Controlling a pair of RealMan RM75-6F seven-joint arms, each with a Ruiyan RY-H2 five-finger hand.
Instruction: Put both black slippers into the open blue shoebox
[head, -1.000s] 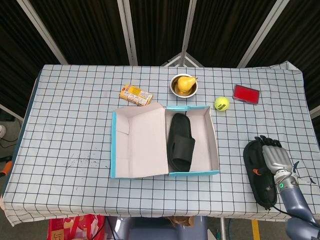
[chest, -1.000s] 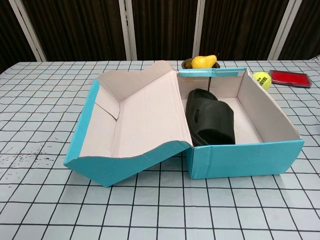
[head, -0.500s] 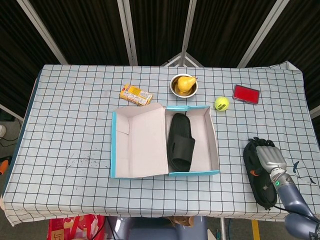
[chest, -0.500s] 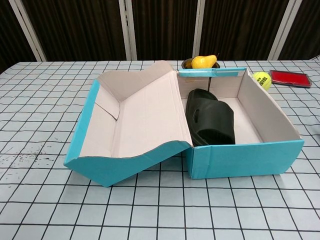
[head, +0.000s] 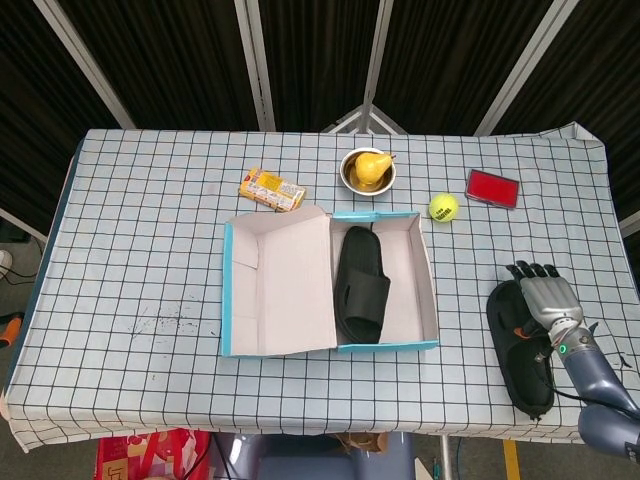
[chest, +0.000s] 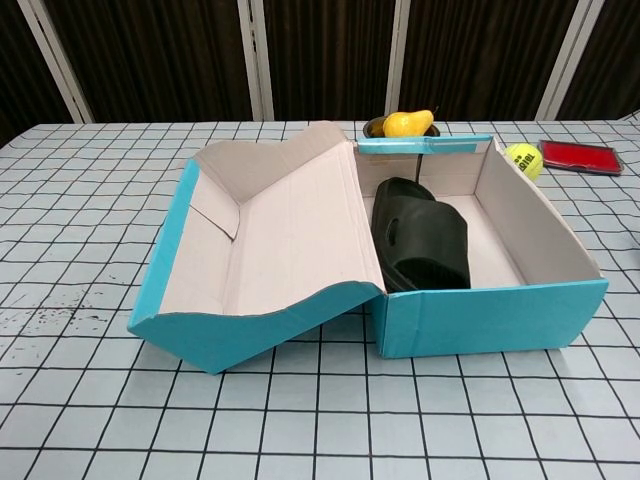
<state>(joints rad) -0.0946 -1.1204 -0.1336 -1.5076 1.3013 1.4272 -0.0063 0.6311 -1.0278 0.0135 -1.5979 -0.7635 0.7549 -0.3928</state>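
Observation:
The open blue shoebox (head: 386, 346) lies in the middle of the table, its lid (head: 285, 282) folded out to the left. One black slipper (head: 361, 285) lies inside along the box's left side; the chest view shows the same slipper (chest: 420, 243) behind the box's front wall (chest: 490, 316). The second black slipper (head: 513, 346) lies flat on the table near the front right edge. My right hand (head: 545, 298) hovers at that slipper's upper right edge with fingers straight and spread, holding nothing. My left hand is out of sight.
Behind the box stand a bowl with a pear (head: 368, 170), a tennis ball (head: 443, 207), a red case (head: 492, 187) and a yellow snack packet (head: 272, 189). The table's front edge runs close below the loose slipper.
My right hand has shifted a little toward the back of the table, uncovering more of the loose slipper. The slipper and the box have stayed put.

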